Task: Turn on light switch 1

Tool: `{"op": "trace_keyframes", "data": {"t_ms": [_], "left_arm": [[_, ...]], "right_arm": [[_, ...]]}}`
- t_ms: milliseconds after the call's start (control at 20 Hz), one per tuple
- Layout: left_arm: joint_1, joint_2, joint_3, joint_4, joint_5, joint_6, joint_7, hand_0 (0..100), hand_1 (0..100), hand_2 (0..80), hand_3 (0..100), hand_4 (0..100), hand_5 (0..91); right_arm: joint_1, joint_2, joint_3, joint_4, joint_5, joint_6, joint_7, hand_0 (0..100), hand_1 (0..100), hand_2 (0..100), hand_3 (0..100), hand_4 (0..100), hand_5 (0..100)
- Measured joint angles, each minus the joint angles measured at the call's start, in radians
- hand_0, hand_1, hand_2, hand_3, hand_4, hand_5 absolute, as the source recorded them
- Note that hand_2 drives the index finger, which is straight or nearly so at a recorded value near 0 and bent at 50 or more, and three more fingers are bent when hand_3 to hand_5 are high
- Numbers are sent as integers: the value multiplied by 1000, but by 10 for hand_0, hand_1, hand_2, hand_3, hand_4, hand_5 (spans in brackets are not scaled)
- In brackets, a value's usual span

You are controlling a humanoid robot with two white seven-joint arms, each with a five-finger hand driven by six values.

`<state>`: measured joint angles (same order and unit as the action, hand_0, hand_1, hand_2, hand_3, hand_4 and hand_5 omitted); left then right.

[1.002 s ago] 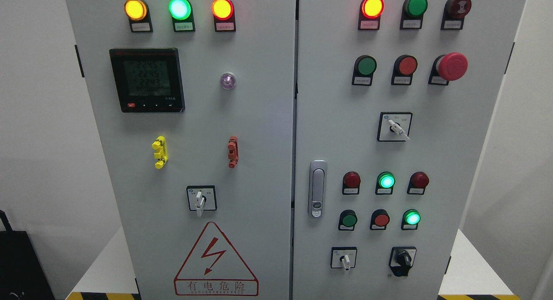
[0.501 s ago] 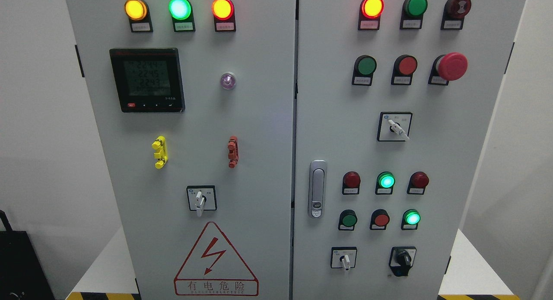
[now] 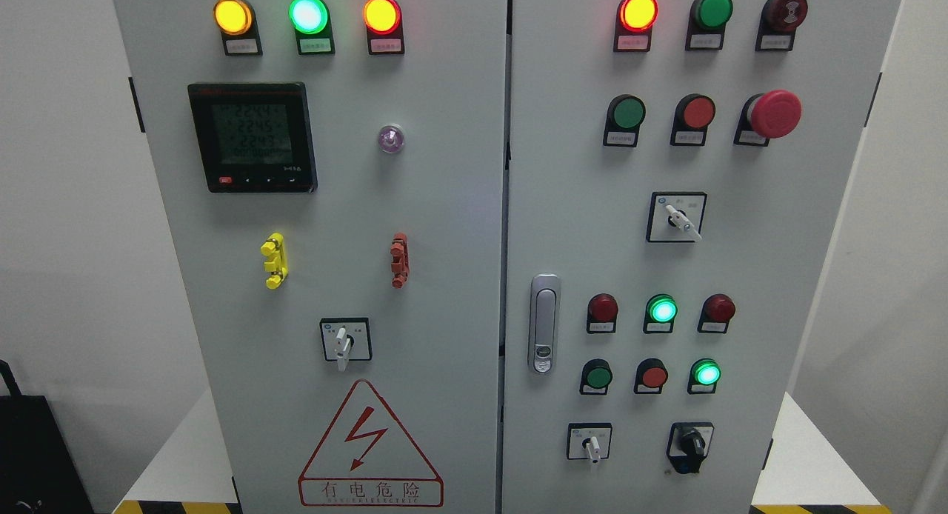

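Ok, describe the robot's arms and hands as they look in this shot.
Neither arm nor hand shows in the head view, so their colours, cables and markings cannot be told. The grey cabinet with its lamps, buttons and switches fills most of the frame.

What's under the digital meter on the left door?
Below the meter: a yellow clip, a white-handled switch, then the warning triangle. Inside the cabinet is hidden; both doors are shut.
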<state>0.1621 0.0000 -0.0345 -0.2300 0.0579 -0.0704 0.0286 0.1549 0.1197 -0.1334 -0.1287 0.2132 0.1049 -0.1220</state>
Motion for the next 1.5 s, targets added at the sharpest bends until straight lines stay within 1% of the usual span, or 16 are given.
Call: {"op": "trace_keyframes", "data": {"t_ms": [50,150,351,401,501,601,651,702,802,852,952,1052,1102,1303,1453,1503], "left_arm": [[16,0,-4,-30,-1,1,2,383,74,0,20,1,0],[44,0,-11,-93,-2,4,3,386,71,0,38,38,0],[88,16,-22,-241,-24,8,-6,409,58,0,115,168,0],[96,22,-25,-276,-34,1,-7,425,57,0,142,203,0],[104,35,-28,-347,-54,-35,-9,435,63,2,169,238,0],[110,46,-29,-414,-66,-67,-9,435,77,38,196,292,0],[111,51,-29,-447,-68,-84,-10,433,88,73,213,328,0],[113,56,-27,-486,-66,-96,-10,432,96,95,228,348,18],[114,63,-24,-560,-64,-112,-12,425,126,165,270,384,57],[115,66,-23,-598,-63,-119,-12,424,131,171,281,389,66],[115,72,-14,-677,-61,-145,-16,420,162,207,344,438,100],[113,77,-7,-757,-64,-159,-18,417,187,224,382,469,129],[110,79,-3,-799,-69,-162,-19,416,217,243,405,493,150],[97,90,9,-963,-83,-170,-19,416,271,272,458,544,197],[75,95,15,-1078,-94,-173,-21,406,297,300,503,598,260],[66,96,16,-1116,-97,-174,-21,406,308,310,515,625,297]], "right_arm": [[0,0,0,0,0,0,0,52,0,0,0,0,0],[0,0,0,0,0,0,1,52,0,0,0,0,0],[0,0,0,0,0,0,1,53,0,0,0,0,0],[0,0,0,0,0,0,1,53,0,0,0,0,0],[0,0,0,0,0,0,1,52,0,0,0,0,0],[0,0,0,0,0,0,1,52,0,0,0,0,0],[0,0,0,0,0,0,1,52,0,0,0,0,0],[0,0,0,0,0,0,1,52,0,0,0,0,0],[0,0,0,0,0,0,1,52,0,0,0,0,0],[0,0,0,0,0,0,1,52,0,0,0,0,0],[0,0,0,0,0,0,1,52,0,0,0,0,0],[0,0,0,0,0,0,2,52,0,0,0,0,0],[0,0,0,0,0,0,2,52,0,0,0,0,0],[0,0,0,0,0,0,2,52,0,0,0,0,0],[0,0,0,0,0,0,2,52,0,0,0,0,0],[0,0,0,0,0,0,2,52,0,0,0,0,0]]}}
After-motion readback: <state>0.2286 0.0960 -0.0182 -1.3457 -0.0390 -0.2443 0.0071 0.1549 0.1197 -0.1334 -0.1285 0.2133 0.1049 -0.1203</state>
